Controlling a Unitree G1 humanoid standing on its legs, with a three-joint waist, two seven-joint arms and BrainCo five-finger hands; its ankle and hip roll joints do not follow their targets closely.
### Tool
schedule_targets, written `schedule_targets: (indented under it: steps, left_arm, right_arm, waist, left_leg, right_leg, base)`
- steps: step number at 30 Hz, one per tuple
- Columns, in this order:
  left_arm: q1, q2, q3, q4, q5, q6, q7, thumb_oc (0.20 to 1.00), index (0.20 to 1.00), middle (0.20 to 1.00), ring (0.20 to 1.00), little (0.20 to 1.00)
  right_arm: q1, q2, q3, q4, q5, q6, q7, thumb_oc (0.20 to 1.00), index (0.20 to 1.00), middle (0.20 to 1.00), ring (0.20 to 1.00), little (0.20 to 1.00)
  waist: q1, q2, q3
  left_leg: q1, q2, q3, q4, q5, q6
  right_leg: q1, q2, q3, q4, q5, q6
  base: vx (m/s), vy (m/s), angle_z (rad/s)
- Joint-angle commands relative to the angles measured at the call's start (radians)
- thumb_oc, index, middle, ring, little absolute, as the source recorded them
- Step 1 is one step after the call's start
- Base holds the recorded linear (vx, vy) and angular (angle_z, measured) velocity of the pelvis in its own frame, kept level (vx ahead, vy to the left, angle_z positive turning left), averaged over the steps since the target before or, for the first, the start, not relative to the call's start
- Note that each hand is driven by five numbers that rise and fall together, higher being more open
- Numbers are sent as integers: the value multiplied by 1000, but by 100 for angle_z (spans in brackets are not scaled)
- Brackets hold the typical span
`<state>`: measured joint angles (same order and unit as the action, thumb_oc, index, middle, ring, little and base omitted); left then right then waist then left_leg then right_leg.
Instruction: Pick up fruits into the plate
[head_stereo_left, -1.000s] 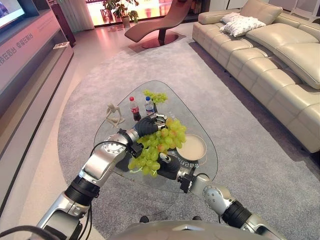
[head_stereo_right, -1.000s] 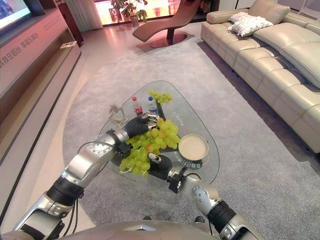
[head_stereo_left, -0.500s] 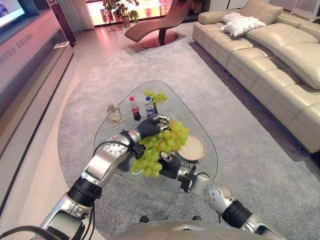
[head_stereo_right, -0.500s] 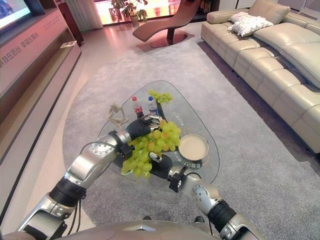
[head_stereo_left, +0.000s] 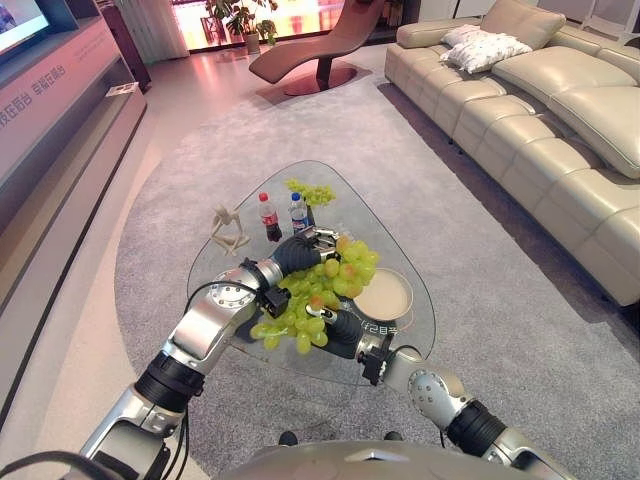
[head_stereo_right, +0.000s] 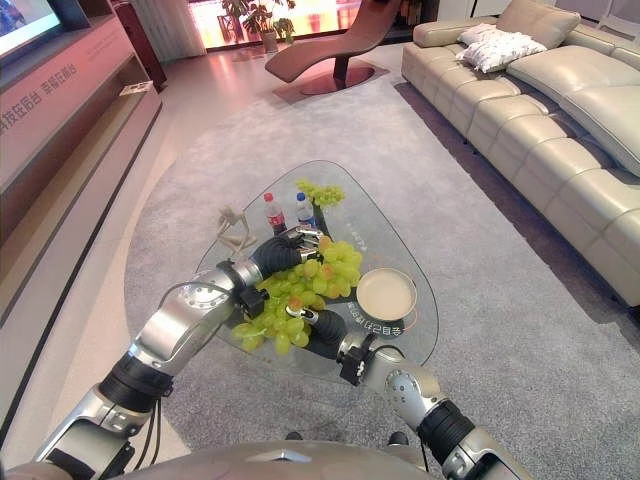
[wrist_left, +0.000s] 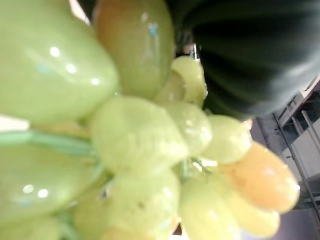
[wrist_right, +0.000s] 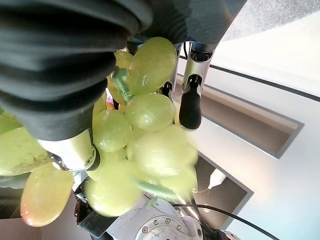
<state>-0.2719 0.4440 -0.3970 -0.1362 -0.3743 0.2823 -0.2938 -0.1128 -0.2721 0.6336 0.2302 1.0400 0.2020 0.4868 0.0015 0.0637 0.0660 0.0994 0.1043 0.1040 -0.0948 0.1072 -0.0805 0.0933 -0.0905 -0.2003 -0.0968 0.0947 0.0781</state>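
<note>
A big bunch of green grapes (head_stereo_left: 325, 285) hangs above the glass table (head_stereo_left: 418, 342), held between both hands. My left hand (head_stereo_left: 296, 252) is curled over the bunch's upper end. From below, my right hand (head_stereo_left: 345, 335) grips the lower end, with its fingers (wrist_right: 190, 102) lying against the grapes (wrist_right: 150, 112). In the left wrist view the grapes (wrist_left: 135, 145) press right up against the hand's cover. The beige plate (head_stereo_left: 385, 295) sits on the table just right of the bunch. A second, small bunch of grapes (head_stereo_left: 312, 192) lies at the table's far end.
Two small bottles (head_stereo_left: 268, 217) (head_stereo_left: 298, 211) stand behind my left hand, and a pale figurine (head_stereo_left: 229, 229) sits to their left. A grey rug surrounds the table. A beige sofa (head_stereo_left: 560, 130) runs along the right, and a low cabinet lines the left wall.
The bunch has swayed slightly and its lower end has spread out over my right hand. Both hands have stayed nearly in place.
</note>
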Motion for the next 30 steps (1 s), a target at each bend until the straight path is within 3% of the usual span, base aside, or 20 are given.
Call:
schedule_targets:
  steps: [1,13,14,15,16,25,30]
  left_arm:
    - [-47,16,-23,-6,-49,-28,-8,200,200,200,200,200]
    - [-34,17,-9,4,-61,-30,10,200,200,200,200,200]
    - [-32,17,-7,5,-64,-30,14,338,338,338,338,338]
    - [-30,14,-4,10,-62,-30,16,758,758,758,758,758]
    - [-24,13,0,14,-64,-37,28,1000,1000,1000,1000,1000]
    - [69,19,87,29,-69,-91,101,1000,1000,1000,1000,1000]
    - [167,29,170,89,-53,-132,126,1000,1000,1000,1000,1000]
  right_arm:
    - [-116,121,-70,-109,90,-53,64,200,200,200,200,200]
    - [-104,115,-85,-98,78,-60,64,200,200,200,200,200]
    - [-102,114,-86,-98,74,-62,61,200,200,200,200,200]
    - [-101,115,-88,-93,67,-64,58,200,200,200,200,200]
    - [-95,110,-92,-87,58,-70,57,200,200,200,200,200]
    - [-2,72,-136,-71,-67,-121,45,200,200,200,200,200]
    - [62,28,-226,-35,-118,-112,86,200,200,200,200,200]
  waist:
    - [13,-56,25]
    - [12,-55,23]
    - [12,-55,23]
    - [12,-56,22]
    - [12,-56,22]
    - [8,-56,29]
    - [7,-59,40]
  left_leg:
    - [73,-66,33,8,-87,45]
    - [72,-65,35,8,-87,44]
    - [73,-65,35,8,-87,44]
    - [72,-65,35,8,-87,44]
    - [72,-65,35,8,-87,44]
    - [67,-63,38,8,-84,44]
    - [65,-63,38,8,-83,44]
  right_leg:
    - [65,-12,-11,10,-24,29]
    - [63,-14,-11,10,-22,31]
    - [63,-13,-11,10,-22,31]
    - [63,-13,-11,10,-22,31]
    - [62,-13,-11,10,-22,31]
    - [56,-14,-10,10,-19,30]
    - [56,-14,-13,10,-19,27]
  base:
    - [0,0,0]
    - [0,0,0]
    - [0,0,0]
    - [0,0,0]
    - [0,0,0]
    - [-9,5,0]
    - [-11,6,-1]
